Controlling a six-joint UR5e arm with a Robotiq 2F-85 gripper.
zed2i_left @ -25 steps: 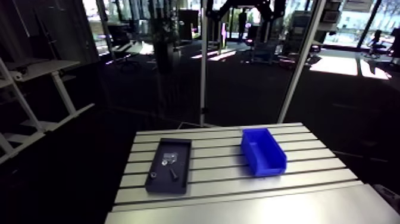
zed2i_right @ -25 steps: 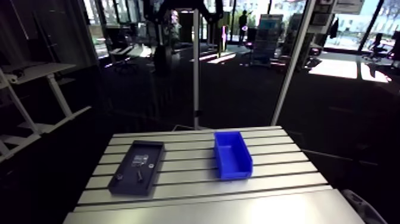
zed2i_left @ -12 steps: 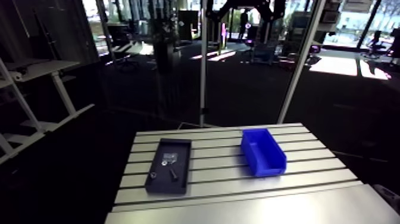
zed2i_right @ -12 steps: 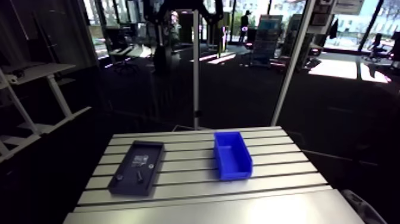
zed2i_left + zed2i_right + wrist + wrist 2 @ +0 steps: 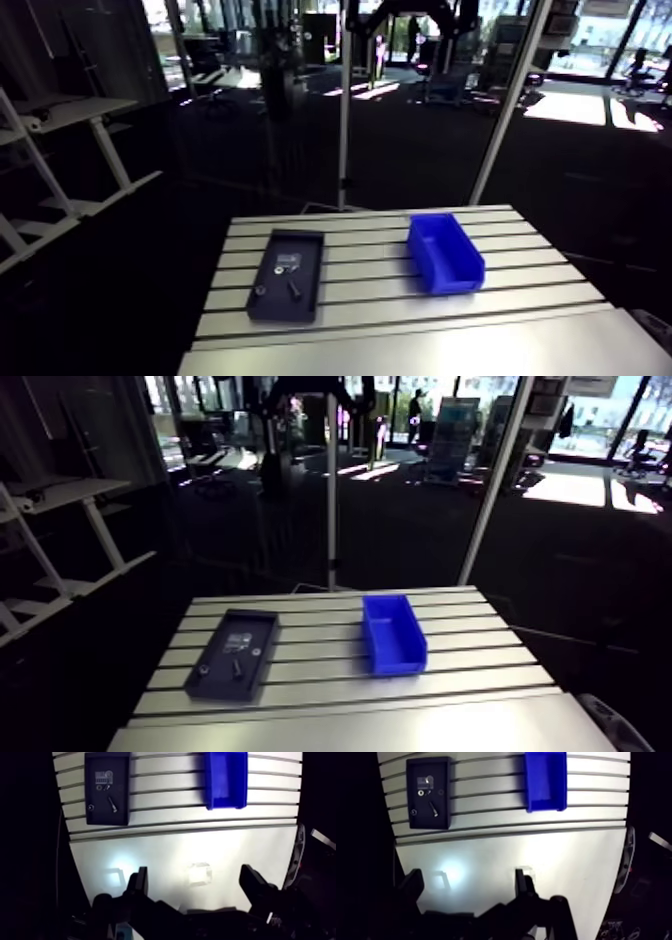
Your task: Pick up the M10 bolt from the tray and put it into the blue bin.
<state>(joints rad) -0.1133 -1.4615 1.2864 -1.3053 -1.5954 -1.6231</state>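
Though small, a dark, slanted bolt [image 5: 113, 803].

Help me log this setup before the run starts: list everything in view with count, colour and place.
table: one, silver slotted aluminium, under everything
tray: one, dark, on the table, beside the bin but apart from it
bolt: one, dark, lying loose in the tray
small round part: one, pale, in the tray beside the bolt
cluster of small parts: count too small to tell, pale, at the tray end farthest from the fingers
blue bin: one, blue, on the table, nothing seen inside it
fingers: two, black, apart with nothing between them, over bare table well short of tray and bin
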